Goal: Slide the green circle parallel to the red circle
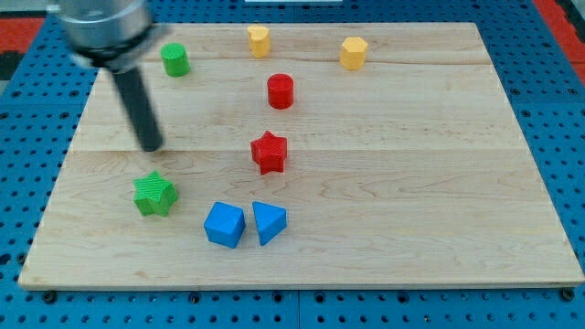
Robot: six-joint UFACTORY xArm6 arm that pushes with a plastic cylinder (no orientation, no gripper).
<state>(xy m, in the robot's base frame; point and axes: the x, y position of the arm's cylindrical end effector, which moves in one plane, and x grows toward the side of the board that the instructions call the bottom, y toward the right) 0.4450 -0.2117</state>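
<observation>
My tip [150,146] rests on the wooden table [411,183]; the arm carries no pincer, so none is spread or pinching. The green circle [175,59] sits toward the view's top of my tip, apart, left of the red circle [281,91] and slightly higher, likely awaiting a push.

**No readable text in view**

Nothing here carries a word, label, brand, number or sign that can be read. The blocks show plain coloured faces, the counter [384,183] shows only bare wood grain, and the blue pegboard [558,110] around it shows only rows of holes. The dark rod and its metal collar bear no legible marking either.
</observation>
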